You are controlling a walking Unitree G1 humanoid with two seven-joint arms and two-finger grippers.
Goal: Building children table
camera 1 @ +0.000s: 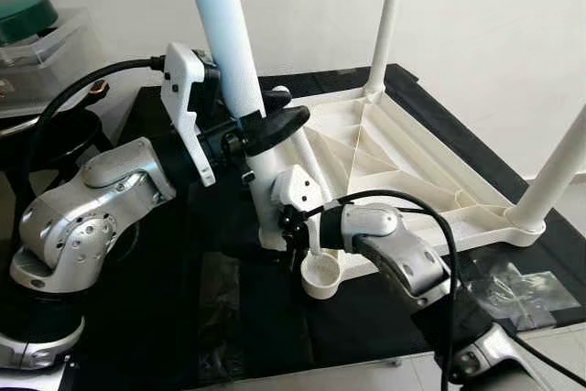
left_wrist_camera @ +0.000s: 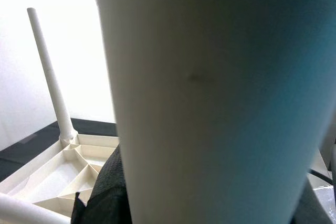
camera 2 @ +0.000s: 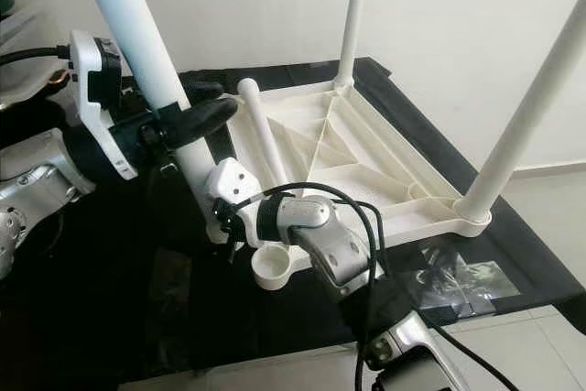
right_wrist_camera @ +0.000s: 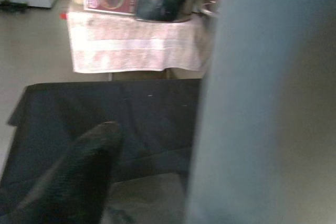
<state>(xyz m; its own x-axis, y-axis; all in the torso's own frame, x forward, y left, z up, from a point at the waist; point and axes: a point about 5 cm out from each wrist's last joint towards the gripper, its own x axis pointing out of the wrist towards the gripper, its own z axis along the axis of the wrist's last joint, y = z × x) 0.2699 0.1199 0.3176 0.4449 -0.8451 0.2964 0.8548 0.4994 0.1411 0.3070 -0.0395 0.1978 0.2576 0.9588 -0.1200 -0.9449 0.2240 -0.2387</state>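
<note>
Both end effectors, left [camera 1: 261, 125] and right [camera 1: 291, 226], half hidden against white leg [camera 1: 233, 52].

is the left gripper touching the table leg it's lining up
Touching. In the right eye view the left gripper has black fingers wrapped against the white table leg, with no gap; the left wrist view shows the leg pressed close.

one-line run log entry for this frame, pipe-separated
step: fit leg | left gripper: shut on table leg, mid-shaft | right gripper: at the leg's base | tabletop: upside down, two legs fitted | lying on it: spare leg
</note>
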